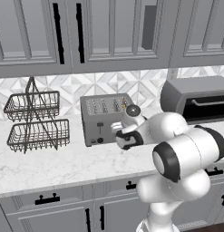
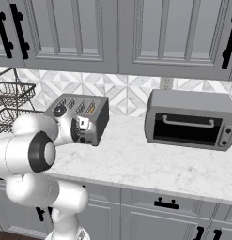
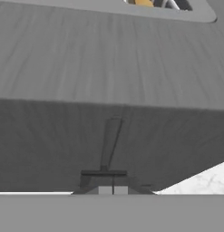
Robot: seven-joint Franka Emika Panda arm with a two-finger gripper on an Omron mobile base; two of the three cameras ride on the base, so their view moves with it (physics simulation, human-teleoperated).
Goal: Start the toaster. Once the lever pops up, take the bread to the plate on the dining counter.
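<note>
The toaster (image 1: 106,118) stands on the worktop (image 1: 63,165) by the far wall, between a wire rack (image 1: 35,118) on the left and an oven (image 1: 197,100) on the right. Its lever slot (image 3: 111,142) runs vertically, directly ahead of the clenched, empty hand (image 3: 113,190) at the front face. Brushed grey metal; bread (image 3: 144,2) is glimpsed in a slot

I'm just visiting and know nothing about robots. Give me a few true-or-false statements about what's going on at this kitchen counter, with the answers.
1. The gripper is shut, right up against the toaster's front. True.
2. The toaster oven stands left of the toaster. False: it stands to the toaster's right.
3. Bread sits in one of the toaster's top slots. True.
4. The wire basket rack is full of fruit. False: both tiers look empty.
5. The cabinet doors above the counter hang open. False: they are closed.
</note>
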